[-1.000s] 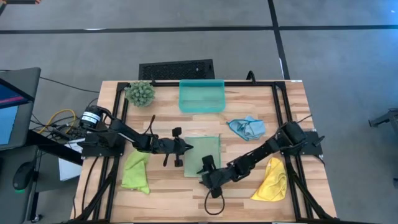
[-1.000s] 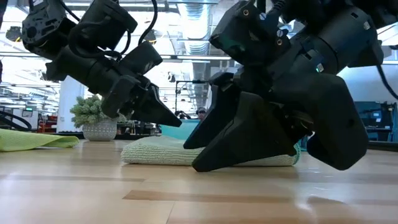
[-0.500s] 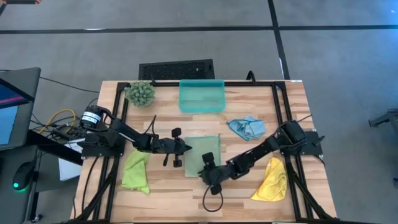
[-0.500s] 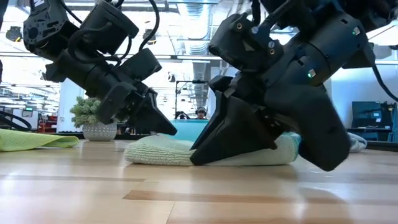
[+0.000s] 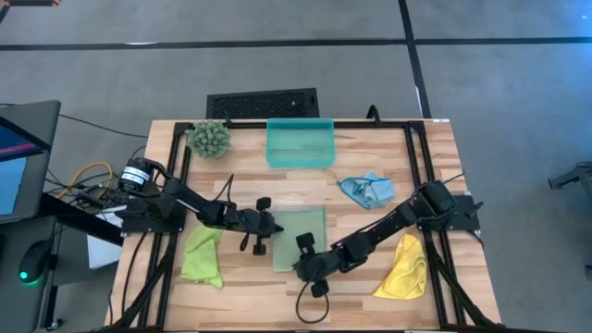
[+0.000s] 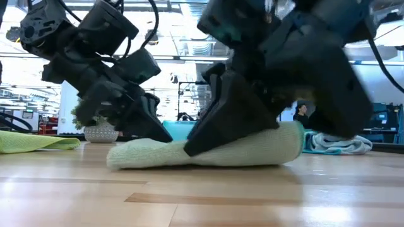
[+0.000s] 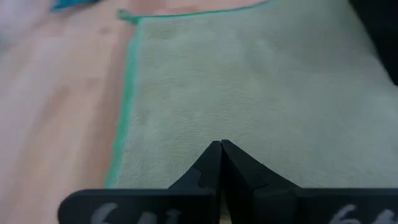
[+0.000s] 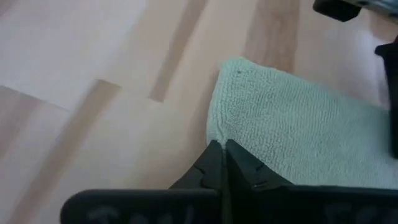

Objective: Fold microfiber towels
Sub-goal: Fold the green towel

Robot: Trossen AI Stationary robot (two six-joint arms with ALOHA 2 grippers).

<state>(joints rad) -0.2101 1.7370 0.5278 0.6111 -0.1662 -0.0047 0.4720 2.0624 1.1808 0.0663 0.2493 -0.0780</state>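
The middle towel [image 5: 301, 236] is pale sage green with a teal hem. The other towels are lime green [image 5: 202, 256], light blue [image 5: 366, 191] and yellow [image 5: 403, 268]. The tray [image 5: 300, 143] is translucent teal, the plant ball [image 5: 209, 138] green. The desk [image 5: 250, 296] is light striped wood.

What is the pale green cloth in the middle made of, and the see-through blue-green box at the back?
The pale sage green square cloth looks like soft, fuzzy microfiber: tiny loops cover it and it bends where the right gripper pinches its edge. The teal tray looks like smooth, hard plastic: you can see through it and its walls stay straight.
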